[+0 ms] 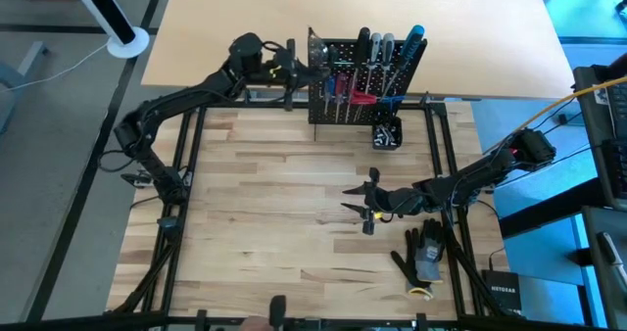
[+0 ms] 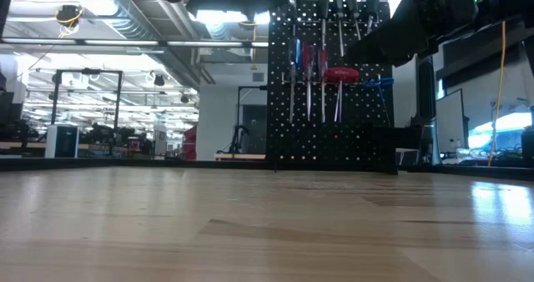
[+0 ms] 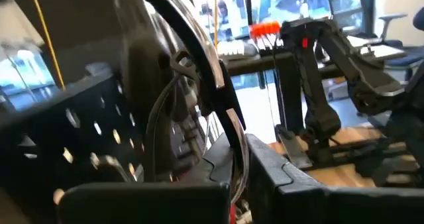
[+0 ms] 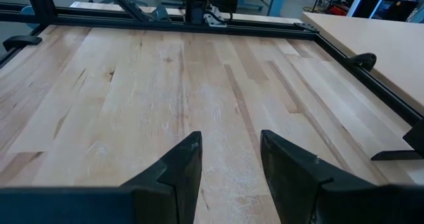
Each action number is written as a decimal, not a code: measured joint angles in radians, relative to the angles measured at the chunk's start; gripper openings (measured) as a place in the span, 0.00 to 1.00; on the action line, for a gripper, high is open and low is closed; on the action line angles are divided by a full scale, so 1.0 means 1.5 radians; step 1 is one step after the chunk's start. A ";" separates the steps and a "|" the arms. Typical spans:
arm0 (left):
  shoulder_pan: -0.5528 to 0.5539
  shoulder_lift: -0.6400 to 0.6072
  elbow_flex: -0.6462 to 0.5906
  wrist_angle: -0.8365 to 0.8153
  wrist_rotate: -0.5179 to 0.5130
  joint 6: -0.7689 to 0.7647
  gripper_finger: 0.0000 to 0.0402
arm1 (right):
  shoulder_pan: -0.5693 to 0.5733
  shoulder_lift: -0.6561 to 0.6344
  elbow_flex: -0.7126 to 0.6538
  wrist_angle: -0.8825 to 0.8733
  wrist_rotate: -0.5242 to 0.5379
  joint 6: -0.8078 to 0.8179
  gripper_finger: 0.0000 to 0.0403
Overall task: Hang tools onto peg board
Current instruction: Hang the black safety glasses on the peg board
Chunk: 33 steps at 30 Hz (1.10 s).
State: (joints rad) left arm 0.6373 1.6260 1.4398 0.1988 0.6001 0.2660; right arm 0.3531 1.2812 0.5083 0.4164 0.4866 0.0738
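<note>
Left arm reaches up to the far edge, its left gripper (image 1: 299,71) closed at the left end of the peg board (image 1: 362,81); whether it holds anything cannot be told. Tools (image 1: 358,81) hang on the board. Right arm lies low over the table (image 1: 274,204); right gripper (image 1: 361,202) open, empty.

A pair of black gloves (image 1: 423,258) was seen lying near the right edge of the wooden bench (image 1: 274,213). A small black cup (image 1: 386,134) was placed at the far side. A pale tabletop (image 1: 353,18) was visible beyond.
</note>
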 joint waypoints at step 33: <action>0.015 0.000 0.006 -0.166 0.009 0.032 0.16 | 0.000 0.000 0.000 -0.005 -0.005 0.017 0.39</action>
State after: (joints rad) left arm 0.6596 1.6264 1.4487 -0.0504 0.6136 0.3145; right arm 0.3531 1.2812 0.5083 0.4095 0.4786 0.0990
